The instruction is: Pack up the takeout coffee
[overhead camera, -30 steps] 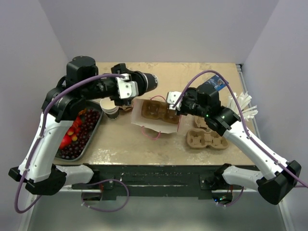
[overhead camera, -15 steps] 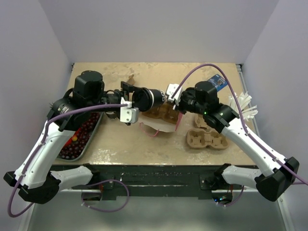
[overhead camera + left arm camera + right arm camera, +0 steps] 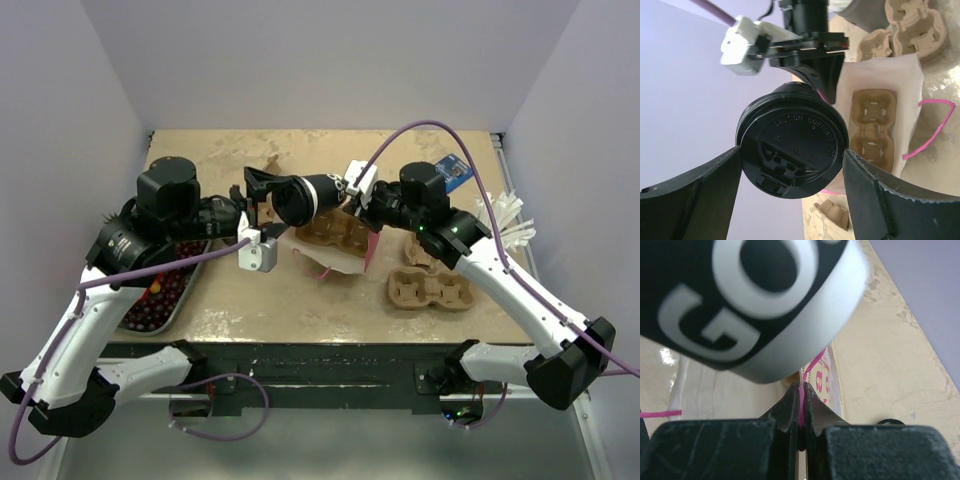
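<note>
From above, my left claw [image 3: 283,206] clasped the takeout coffee [image 3: 318,190], which hung tipped on its side over the left edge of the white bag [image 3: 335,263] on the worktop [image 3: 250,290]. My right claw [image 3: 365,212] was at the bag's far right corner.

In the left wrist view, my fingers [image 3: 700,192] flanked the takeout coffee's black lid [image 3: 792,145], with the bag to its right.

In the right wrist view, my right claw was pressed together on the bag's pink handle [image 3: 801,390], with the takeout coffee just above it.

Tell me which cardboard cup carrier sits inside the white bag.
The carrier nearest the held coffee cup: white bag walls surround it. The other carriers lie loose on the table.
</note>
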